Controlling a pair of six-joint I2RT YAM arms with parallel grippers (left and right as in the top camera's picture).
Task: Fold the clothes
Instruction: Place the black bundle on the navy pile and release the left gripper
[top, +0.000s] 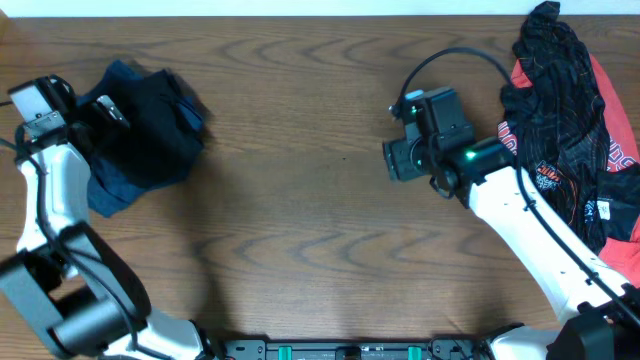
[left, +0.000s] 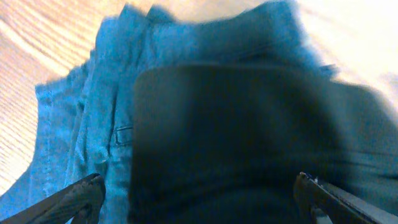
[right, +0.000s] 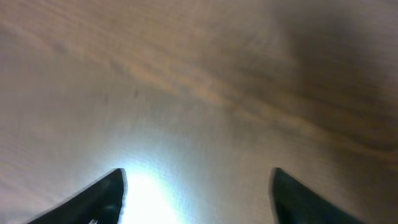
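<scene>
Wooden table (top: 300, 200), blurred dark garment (left: 236, 137) over partly hidden blue denim (left: 93, 112).

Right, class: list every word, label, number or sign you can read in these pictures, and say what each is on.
None can be read in any view.
White print on the red and black garment: too small and blurred to read.
White tag on the same garment: too small to read.
Blue denim garment: no lettering shows.

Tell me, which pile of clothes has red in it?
The crumpled pile on the right, black mixed with red. The left pile is only black cloth over blue denim.
</scene>
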